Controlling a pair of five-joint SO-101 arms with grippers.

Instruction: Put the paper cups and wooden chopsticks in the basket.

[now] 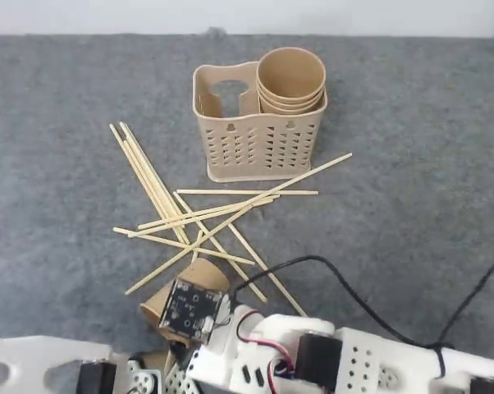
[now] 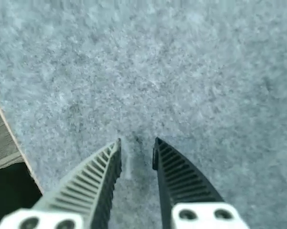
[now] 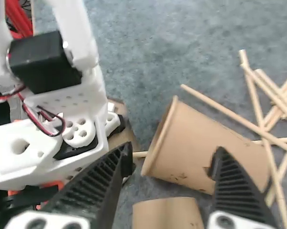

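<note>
A beige slotted basket [image 1: 263,152] stands on the grey carpet with a stack of paper cups [image 1: 290,75] in one compartment. Wooden chopsticks [image 1: 206,217] lie scattered in front of it. A paper cup [image 3: 205,152] lies on its side, its rim end showing between the fingers of my open right gripper [image 3: 173,151]. The edge of a second cup [image 3: 167,212] lies close beside it. From above, the lying cup [image 1: 204,272] is partly covered by the right arm's wrist. My left gripper [image 2: 136,141] hangs over bare carpet, its fingers slightly apart with nothing between them.
The left arm's white body [image 3: 53,119] stands close beside the lying cups. Chopsticks [image 3: 267,109] cross just beyond the cup. Black cables [image 1: 378,316] run over the carpet at the front right. The carpet's edge [image 2: 10,133] lies near my left gripper.
</note>
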